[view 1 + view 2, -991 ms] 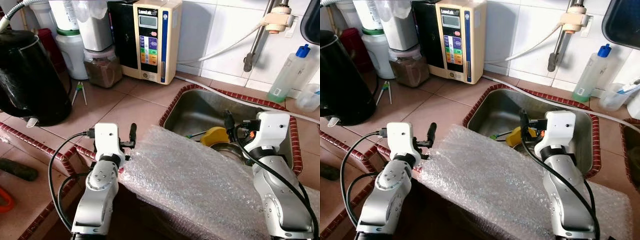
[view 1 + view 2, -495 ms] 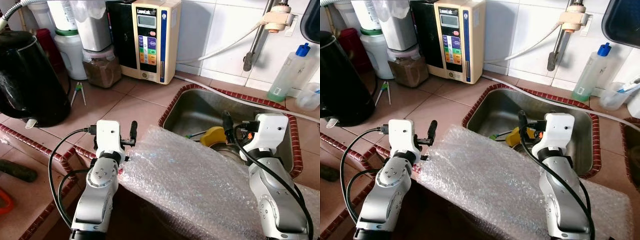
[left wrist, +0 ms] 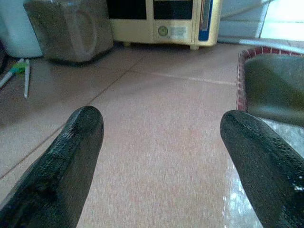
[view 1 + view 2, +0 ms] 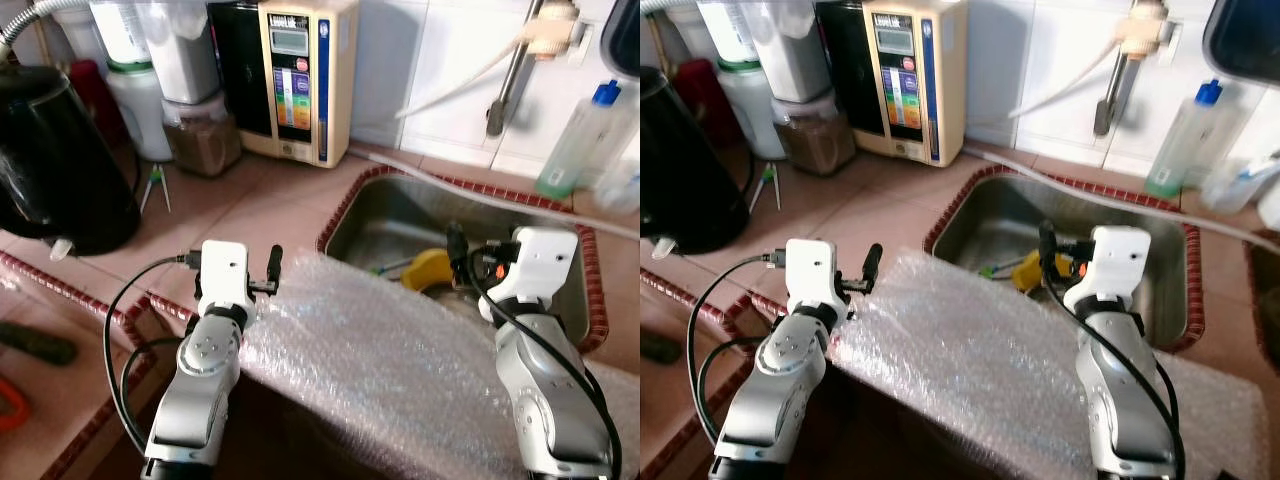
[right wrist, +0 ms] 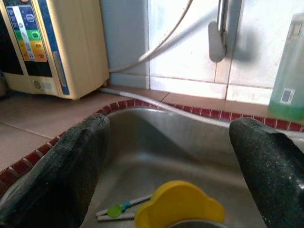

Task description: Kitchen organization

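Bubble wrap sheet (image 4: 400, 370), lower centre, draped over the sink (image 4: 375, 200) front edge: my left gripper (image 3: 156, 156) has crept toward its corner, right gripper (image 5: 166, 161) hovers unchanged, both spread, nothing grasped yet.

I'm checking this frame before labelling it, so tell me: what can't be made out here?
- Sink: its near part and floor are hidden in the eye views by the bubble wrap and the right hand.
- Yellow object: cut off by the right wrist view's edge; what it is stays unclear.
- Water machine buttons: blurred, unreadable in the eye views.
- Black kettle: cut off by the left eye view's edge.
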`<state>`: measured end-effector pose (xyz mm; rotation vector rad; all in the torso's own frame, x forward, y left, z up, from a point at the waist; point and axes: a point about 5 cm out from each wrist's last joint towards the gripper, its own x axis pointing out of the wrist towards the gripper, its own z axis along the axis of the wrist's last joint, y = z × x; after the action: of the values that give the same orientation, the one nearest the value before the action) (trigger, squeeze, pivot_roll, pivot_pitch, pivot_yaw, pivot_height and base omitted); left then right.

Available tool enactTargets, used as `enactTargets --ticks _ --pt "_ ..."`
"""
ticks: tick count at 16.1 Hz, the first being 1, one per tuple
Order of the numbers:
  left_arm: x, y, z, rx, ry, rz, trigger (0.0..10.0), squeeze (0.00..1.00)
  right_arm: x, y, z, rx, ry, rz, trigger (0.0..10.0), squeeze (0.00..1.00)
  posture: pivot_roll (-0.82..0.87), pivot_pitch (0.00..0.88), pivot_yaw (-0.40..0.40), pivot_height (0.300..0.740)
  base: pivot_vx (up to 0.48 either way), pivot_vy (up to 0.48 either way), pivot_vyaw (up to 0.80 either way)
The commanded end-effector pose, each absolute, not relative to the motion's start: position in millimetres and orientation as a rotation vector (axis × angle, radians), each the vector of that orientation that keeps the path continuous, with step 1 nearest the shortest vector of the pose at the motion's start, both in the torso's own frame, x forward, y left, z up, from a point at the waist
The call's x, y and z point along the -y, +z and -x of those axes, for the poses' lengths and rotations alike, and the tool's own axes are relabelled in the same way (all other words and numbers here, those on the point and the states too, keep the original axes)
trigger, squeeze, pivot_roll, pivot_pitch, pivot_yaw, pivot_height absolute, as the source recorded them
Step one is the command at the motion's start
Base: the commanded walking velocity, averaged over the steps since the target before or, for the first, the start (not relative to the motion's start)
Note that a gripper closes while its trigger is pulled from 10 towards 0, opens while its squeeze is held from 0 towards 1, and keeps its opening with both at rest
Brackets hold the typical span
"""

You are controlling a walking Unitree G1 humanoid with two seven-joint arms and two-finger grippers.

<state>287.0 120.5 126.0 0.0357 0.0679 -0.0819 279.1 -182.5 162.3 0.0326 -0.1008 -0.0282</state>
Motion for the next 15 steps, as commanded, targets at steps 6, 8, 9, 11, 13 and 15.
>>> enactTargets --ticks 6,8,9,11,13,15 --pt "-123.0 130.7 -289.4 -0.065 -0.082 -0.043 10.0 0.0 181.3 165.0 -283.6 0.113 -0.034 -0.055 10.0 0.83 -0.15 0.0 0.066 0.74 -0.289 0.0 0.0" --pt "-121.9 132.2 -290.5 -0.062 -0.09 -0.047 10.0 0.0 182.9 165.6 -283.8 0.116 -0.04 -0.054 10.0 0.78 -0.15 0.0 0.07 0.74 -0.296 0.0 0.0" --pt "-121.9 132.2 -290.9 -0.062 -0.093 -0.048 10.0 0.0 183.3 165.9 -284.0 0.118 -0.041 -0.053 10.0 0.78 -0.16 0.0 0.071 0.74 -0.296 0.0 0.0" --pt "-121.7 132.8 -292.5 -0.063 -0.097 -0.049 10.0 0.0 184.0 166.4 -284.4 0.122 -0.047 -0.052 10.0 0.77 -0.16 0.0 0.076 0.74 -0.294 0.0 0.0" --pt "-119.8 133.4 -292.5 -0.064 -0.11 -0.049 10.0 0.0 183.8 166.5 -284.8 0.125 -0.051 -0.053 10.0 0.73 -0.16 0.0 0.08 0.74 -0.3 0.0 0.0" --pt "-119.8 133.3 -292.5 -0.064 -0.113 -0.055 10.0 0.0 183.5 165.8 -284.5 0.127 -0.051 -0.054 10.0 0.58 -0.16 0.0 0.08 0.74 -0.298 0.0 0.0"
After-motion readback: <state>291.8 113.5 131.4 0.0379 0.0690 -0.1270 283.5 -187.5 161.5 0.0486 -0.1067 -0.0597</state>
